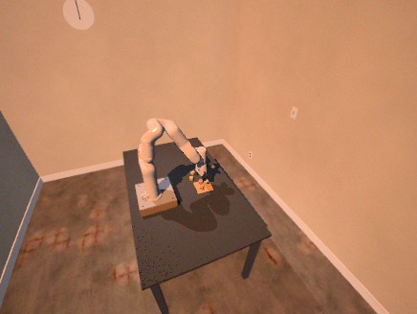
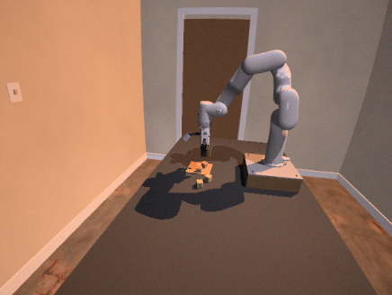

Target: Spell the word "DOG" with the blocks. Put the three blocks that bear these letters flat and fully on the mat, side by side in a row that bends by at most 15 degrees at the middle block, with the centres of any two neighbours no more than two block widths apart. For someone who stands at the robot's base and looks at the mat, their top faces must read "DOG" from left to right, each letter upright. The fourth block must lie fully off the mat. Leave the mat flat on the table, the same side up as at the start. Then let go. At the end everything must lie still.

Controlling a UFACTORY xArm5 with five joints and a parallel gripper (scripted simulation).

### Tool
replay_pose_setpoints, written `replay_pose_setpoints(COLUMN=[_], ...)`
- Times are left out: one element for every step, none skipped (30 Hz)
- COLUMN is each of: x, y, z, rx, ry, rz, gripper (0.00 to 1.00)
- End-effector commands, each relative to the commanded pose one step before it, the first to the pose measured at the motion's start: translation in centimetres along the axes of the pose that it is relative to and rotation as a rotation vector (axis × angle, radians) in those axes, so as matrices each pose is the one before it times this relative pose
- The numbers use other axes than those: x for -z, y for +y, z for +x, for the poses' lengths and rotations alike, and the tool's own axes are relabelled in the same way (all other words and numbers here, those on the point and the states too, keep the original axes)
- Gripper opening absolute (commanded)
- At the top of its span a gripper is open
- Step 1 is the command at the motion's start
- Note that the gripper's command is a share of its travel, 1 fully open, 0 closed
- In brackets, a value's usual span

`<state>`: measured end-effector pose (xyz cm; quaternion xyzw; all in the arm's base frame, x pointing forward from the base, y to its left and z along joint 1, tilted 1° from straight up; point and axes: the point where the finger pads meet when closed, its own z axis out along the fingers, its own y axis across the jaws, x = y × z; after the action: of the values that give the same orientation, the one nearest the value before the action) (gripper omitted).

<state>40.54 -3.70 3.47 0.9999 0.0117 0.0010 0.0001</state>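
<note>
A small orange mat (image 2: 200,168) lies on the dark table in front of the robot base; it also shows in the top view (image 1: 204,187). Small wooden blocks sit on the mat (image 2: 204,165), too small to count or read. Two more blocks (image 2: 208,178) (image 2: 199,183) lie on the table just off the mat's near edge, and they show beside the mat in the top view (image 1: 192,177). My gripper (image 2: 203,146) hangs above the mat's far side, pointing down, open and empty; it also shows in the top view (image 1: 201,168).
The robot's tan base box (image 2: 271,176) stands to the right of the mat. The arm casts a wide shadow (image 2: 189,198) over the table around the blocks. A wall runs along the table's left side, with a door behind the table.
</note>
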Motion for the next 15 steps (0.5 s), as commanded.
replay_pose_setpoints(x=[0.094,-0.004,0.000,0.000,-0.009,-0.004,-0.003,-0.003,-0.004,-0.004,-0.004,-0.004,-0.004,-0.004,-0.004], y=[0.314,0.057,0.000,0.000,0.136,0.056,0.037,0.042,0.045,0.045,0.042,0.041,0.039,0.036,0.035], z=[-0.053,-0.048,0.000,0.000,-0.121,-0.058,-0.041,-0.048,-0.055,-0.059,-0.058,-0.060,-0.061,-0.061,-0.063], rx=[0.13867,0.02807,0.00000,0.00000,0.06911,0.03083,0.02104,0.02435,0.02726,0.02828,0.02725,0.02768,0.02761,0.02705,0.02770], ry=[0.00402,0.00001,0.00000,0.00000,0.00001,0.00000,0.00000,0.00000,0.00000,0.00000,0.00000,0.00000,0.00000,0.00000,0.00000], rz=[-0.00078,-0.00001,0.00000,0.00000,-0.00003,-0.00001,-0.00001,-0.00001,-0.00001,-0.00001,-0.00001,-0.00001,-0.00001,-0.00001,-0.00001], gripper=[1.00,1.00,1.00,1.00,1.00,1.00,1.00,1.00,1.00,1.00,1.00,1.00,1.00,1.00,1.00])
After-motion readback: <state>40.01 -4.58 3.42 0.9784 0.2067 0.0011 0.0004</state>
